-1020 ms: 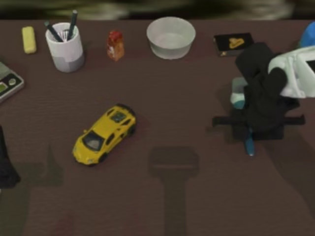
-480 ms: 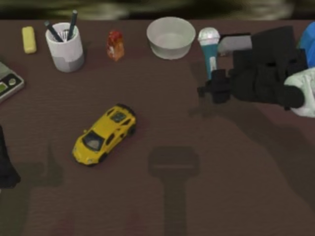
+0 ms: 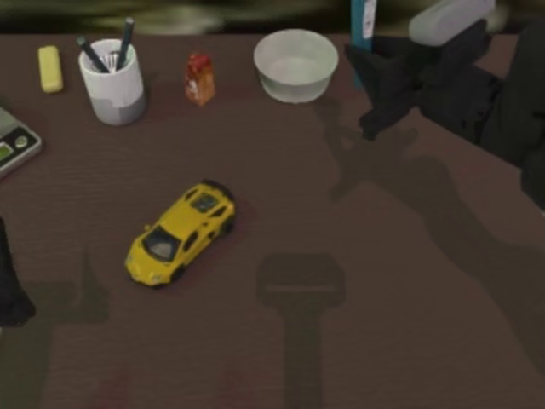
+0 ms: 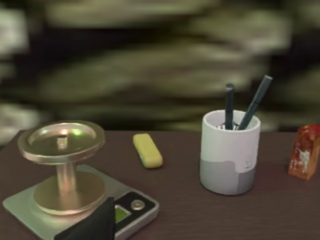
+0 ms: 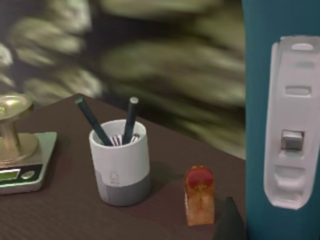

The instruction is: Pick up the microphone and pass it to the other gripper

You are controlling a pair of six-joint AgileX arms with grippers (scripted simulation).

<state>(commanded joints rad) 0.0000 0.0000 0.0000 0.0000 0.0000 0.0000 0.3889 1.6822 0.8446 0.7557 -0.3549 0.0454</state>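
Dark brown table lies bare across the near part of its right half and along the near edge, with only the yellow toy car sitting in the middle-left. Along the far edge stand a white bowl, an orange bottle, a white cup holding two dark pens, a yellow eraser and, at the left edge, a scale.

The right gripper is raised near the far edge, right of the bowl, clamped on the microphone. Half a second ago the microphone lay lower in the picture with its head showing; now only its teal handle shows at the top edge. Up close it is teal with a white switch strip.

The left gripper sits parked at the left edge; I cannot tell whether it is open.
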